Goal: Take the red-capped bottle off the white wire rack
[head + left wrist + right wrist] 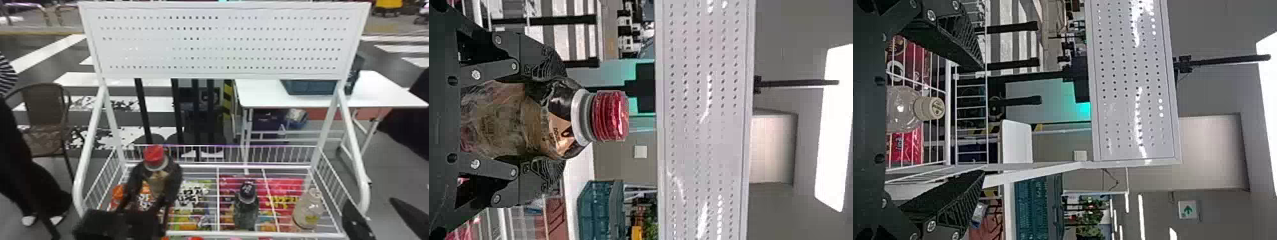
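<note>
My left gripper (155,175) is shut on the red-capped bottle (154,155), over the left part of the white wire rack (218,204). In the left wrist view the gripper (560,120) has a finger against either side of the bottle (610,116), just below its neck; the cap is clear of the fingers. The bottle's base is hidden by the gripper. Beside the rack's right side my right gripper (383,215) stands open. The right wrist view has that gripper (983,120) with its fingers wide apart and nothing held.
A dark-capped bottle (246,204) stands mid-rack, and a clear, pale-capped bottle (308,209) at its right. Bright snack packets (191,194) show through the wires. Slanting white posts flank the rack below a perforated panel (220,41); a white table (380,91) is behind.
</note>
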{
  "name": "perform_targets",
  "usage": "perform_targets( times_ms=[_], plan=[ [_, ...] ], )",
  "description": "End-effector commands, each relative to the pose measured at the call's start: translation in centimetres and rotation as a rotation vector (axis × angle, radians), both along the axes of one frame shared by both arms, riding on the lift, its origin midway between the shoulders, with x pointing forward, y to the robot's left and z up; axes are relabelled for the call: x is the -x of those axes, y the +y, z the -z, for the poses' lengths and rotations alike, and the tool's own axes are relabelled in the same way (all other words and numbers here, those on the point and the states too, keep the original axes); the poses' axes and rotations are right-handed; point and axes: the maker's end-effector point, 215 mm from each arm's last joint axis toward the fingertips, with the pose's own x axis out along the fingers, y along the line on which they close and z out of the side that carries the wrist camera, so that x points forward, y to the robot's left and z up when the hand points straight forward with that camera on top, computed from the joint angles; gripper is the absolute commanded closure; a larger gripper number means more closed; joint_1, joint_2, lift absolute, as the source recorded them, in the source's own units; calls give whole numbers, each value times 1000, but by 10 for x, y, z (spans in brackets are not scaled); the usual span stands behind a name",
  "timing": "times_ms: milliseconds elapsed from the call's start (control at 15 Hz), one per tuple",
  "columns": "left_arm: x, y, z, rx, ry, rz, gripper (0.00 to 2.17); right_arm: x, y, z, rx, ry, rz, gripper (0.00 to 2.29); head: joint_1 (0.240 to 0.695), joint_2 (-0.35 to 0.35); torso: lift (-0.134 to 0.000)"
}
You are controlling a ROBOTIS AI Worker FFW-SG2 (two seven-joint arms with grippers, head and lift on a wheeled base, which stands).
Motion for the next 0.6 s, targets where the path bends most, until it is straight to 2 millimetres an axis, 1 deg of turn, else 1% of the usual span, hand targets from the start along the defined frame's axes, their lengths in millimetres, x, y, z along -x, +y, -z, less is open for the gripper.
perform_targets(
  times_ms=[0,133,200,267,333,400,533],
  plan=[
    [1,45,-6,-16,-7,-77,873,1,0,0,1,0,-1,151,499,0,0],
    [1,90,1,-28,9,-155,873,2,1,1,0,1,-4,151,499,0,0],
    [3,107,1,-32,4,-184,873,2,0,0,0,-3,-3,151,499,0,0],
    [6,119,-1,-28,-3,-202,873,2,0,0,0,-5,-3,151,499,0,0],
    [9,132,-7,-13,-16,-218,873,2,0,1,0,-3,-3,151,499,0,0],
    [11,138,-14,-7,-28,-214,869,2,0,0,0,-5,-4,151,499,0,0],
    [13,144,-18,-9,-29,-202,869,3,0,1,-1,-8,-5,151,499,0,0]
  ],
)
